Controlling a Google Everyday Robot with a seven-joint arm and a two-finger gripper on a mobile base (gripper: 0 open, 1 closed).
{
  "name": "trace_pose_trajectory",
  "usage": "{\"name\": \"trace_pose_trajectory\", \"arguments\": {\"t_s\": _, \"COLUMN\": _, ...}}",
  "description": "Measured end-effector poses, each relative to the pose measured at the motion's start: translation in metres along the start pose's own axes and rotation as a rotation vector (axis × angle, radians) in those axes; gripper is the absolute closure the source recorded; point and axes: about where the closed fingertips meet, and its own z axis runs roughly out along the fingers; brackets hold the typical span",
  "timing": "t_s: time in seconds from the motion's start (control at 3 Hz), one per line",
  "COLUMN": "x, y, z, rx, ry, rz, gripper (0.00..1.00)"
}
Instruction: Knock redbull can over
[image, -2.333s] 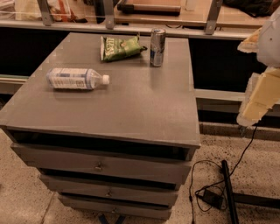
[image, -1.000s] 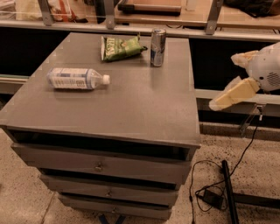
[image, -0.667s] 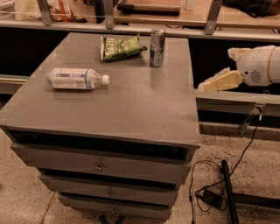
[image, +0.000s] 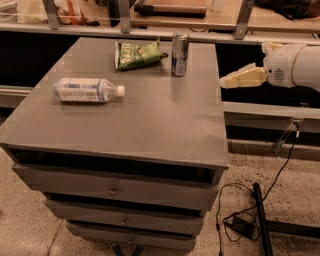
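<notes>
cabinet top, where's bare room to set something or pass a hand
Bare: front half, nearer than the water bottle, and the right strip between the redbull can and the pincer off the right edge. Crowded: back, green snack bag beside the can.

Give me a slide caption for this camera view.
Claw beside the cabinet's right edge, short of the upright redbull can; water bottle lying flat, green snack bag nearby.

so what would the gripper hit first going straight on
Hard to judge depth: the gripper, right of the table, points left and looks set to pass just in front of the redbull can, meeting nothing first.
</notes>
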Motion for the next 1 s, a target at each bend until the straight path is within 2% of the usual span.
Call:
{"name": "trace_pose_trajectory", "arguments": {"t_s": 0.33, "x": -0.001, "y": 0.002, "z": 0.019, "rx": 0.007, "ry": -0.03, "rz": 0.041, "gripper": 0.0}}
{"name": "trace_pose_trajectory", "arguments": {"t_s": 0.67, "x": -0.003, "y": 0.003, "z": 0.055, "rx": 0.015, "ry": -0.078, "rz": 0.107, "gripper": 0.0}}
{"name": "trace_pose_trajectory", "arguments": {"t_s": 1.0, "x": -0.01, "y": 0.01, "z": 0.097, "rx": -0.024, "ry": -0.12, "rz": 0.141, "gripper": 0.0}}
